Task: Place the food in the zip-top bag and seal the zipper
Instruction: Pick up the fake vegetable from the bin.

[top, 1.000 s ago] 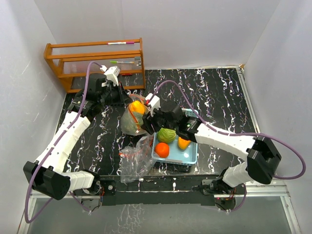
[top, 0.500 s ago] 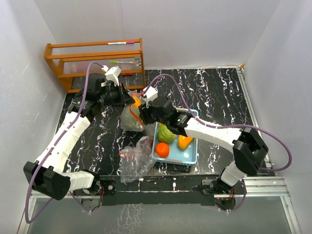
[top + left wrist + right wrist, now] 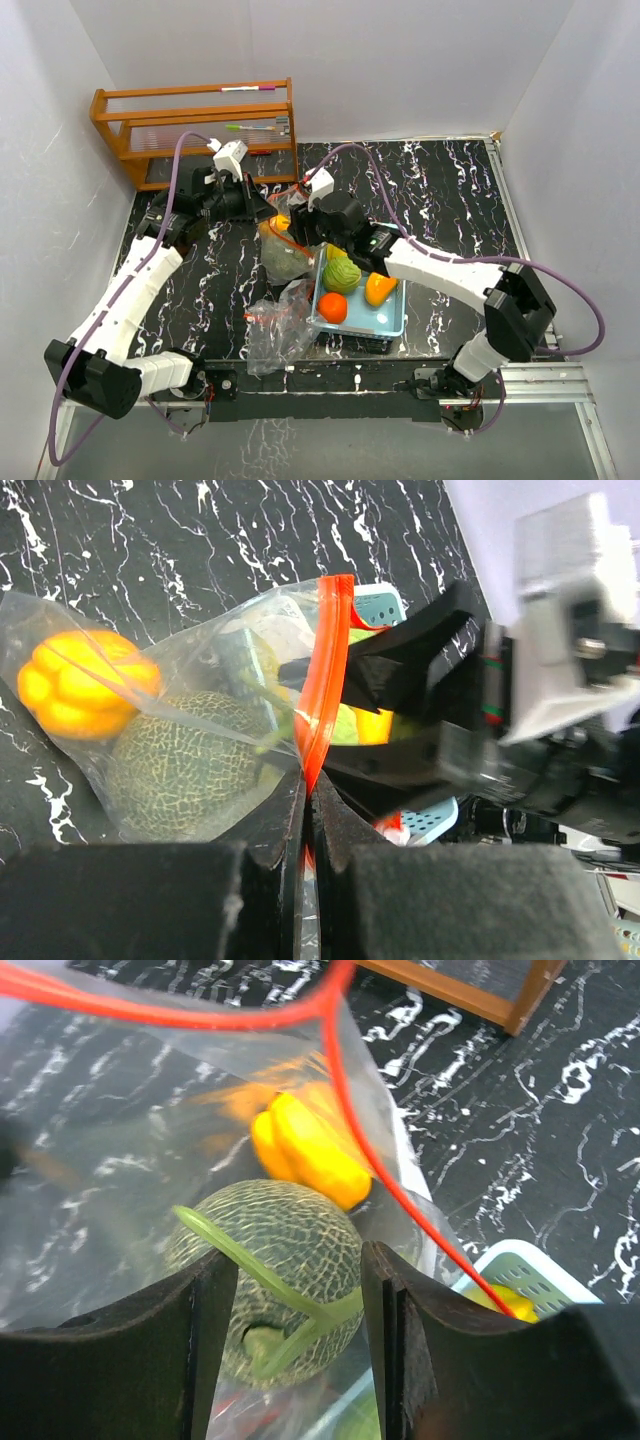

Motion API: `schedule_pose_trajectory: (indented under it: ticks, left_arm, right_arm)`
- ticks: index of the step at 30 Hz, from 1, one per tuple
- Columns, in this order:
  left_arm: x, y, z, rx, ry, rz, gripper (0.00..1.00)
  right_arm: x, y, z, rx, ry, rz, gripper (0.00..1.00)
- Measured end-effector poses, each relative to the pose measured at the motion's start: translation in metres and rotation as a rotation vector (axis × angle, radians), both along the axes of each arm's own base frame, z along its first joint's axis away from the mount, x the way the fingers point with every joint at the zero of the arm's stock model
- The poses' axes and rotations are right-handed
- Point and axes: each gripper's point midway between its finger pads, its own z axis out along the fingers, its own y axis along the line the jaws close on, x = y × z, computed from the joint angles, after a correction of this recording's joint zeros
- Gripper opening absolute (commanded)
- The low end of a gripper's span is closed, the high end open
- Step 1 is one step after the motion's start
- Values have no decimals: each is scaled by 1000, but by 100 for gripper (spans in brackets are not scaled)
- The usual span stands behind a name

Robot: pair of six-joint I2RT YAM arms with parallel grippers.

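Observation:
A clear zip-top bag with a red zipper [image 3: 283, 243] hangs between my grippers. It holds the netted melon [image 3: 285, 260] and a yellow-orange pepper [image 3: 280, 222]. My left gripper [image 3: 262, 207] is shut on the red zipper strip [image 3: 322, 670], with the melon [image 3: 175, 770] and pepper [image 3: 85, 685] beyond it. My right gripper [image 3: 300, 232] is open at the bag's mouth. In the right wrist view its fingers [image 3: 300, 1255] stand on either side of the melon [image 3: 290, 1230], below the pepper [image 3: 305, 1150]. A green cabbage [image 3: 342, 275], an orange [image 3: 333, 308], a pepper [image 3: 380, 290] and a yellow piece [image 3: 335, 252] lie in the basket.
The light-blue basket [image 3: 392, 322] stands right of the bag, near the front. A second crumpled clear bag [image 3: 272, 328] lies at the front edge. A wooden rack [image 3: 195, 125] stands at the back left. White walls close in on three sides.
The bag with the melon and pepper has shifted a little right and nearer. My right gripper swung toward the bag's mouth. My left gripper barely moved, still pinching the zipper.

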Motion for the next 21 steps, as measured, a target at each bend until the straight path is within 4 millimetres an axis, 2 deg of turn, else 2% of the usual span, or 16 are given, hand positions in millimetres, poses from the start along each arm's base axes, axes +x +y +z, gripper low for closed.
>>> schedule_pose_trajectory:
  ticks: [3,7,10,12,13,16,18,21]
  left_arm:
    - [0,0,-12,6,17,2,0]
    - [-1,2,-35,27,63,10,0]
    - [0,2,-45,40,86,11,0]
    - [1,3,-45,46,83,14,0]
    - [2,3,-45,49,79,16,0]
    - [4,7,-45,69,69,30,0]
    - [5,10,-44,83,64,42,0]
    - [10,14,-39,105,41,67,0]
  right_arm:
    - [-12,0,17,38,-5,49,60]
    - [-32,-14,63,120,-64,75,74]
    - [-43,-34,108,196,-127,44,85]
    - [-49,-54,125,219,-140,-9,89]
    - [-50,-61,127,220,-134,-36,94]
    - [-51,-82,112,189,-67,-138,99]
    - [-53,-95,88,151,4,-208,100]
    - [-66,-120,37,63,135,-313,99]
